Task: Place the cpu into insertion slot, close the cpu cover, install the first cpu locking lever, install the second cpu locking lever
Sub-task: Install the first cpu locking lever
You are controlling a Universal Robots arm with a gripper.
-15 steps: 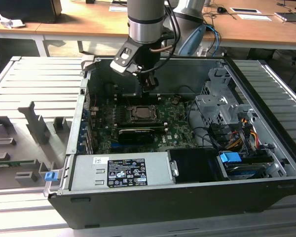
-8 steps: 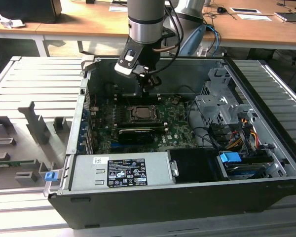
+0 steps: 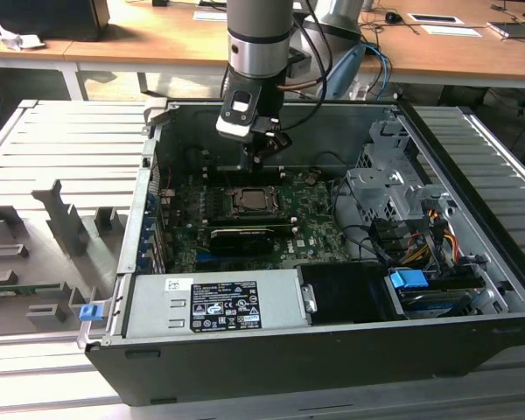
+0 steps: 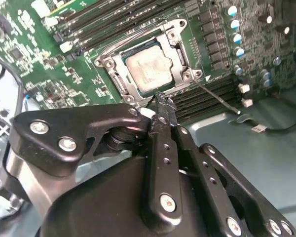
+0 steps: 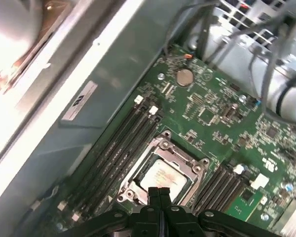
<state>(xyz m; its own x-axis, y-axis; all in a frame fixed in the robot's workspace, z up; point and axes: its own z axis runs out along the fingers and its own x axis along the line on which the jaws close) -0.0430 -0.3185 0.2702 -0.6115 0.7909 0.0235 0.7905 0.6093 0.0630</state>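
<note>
The cpu (image 4: pixel 150 69), a small pale silver-beige square, lies flat in the insertion slot (image 3: pixel 256 201) in the middle of the green board (image 3: pixel 319 229). The cpu cover (image 4: pixel 119 79), a silver-grey frame, lies down around it, and the chip's top shows through its window. A thin wire lever (image 4: pixel 218 98) runs off from one corner of the frame across the long black memory slots (image 4: pixel 207 94). In the exterior view, from that view's left, grey fixtures (image 3: pixel 66 219) stand on the slatted table (image 3: pixel 35 367). Then comes the open case (image 3: pixel 332 359), with a power supply (image 3: pixel 214 302) along its near wall. A drive cage (image 3: pixel 394 188) with coloured wires sits at that view's right. The arm (image 3: pixel 259 44) comes down by the far wall, and the gripper (image 3: pixel 261 157) points at the board. Its fingertips (image 5: pixel 160 193) are pressed together with nothing seen between them, just beside the frame's edge. Whether they touch it cannot be told.
</note>
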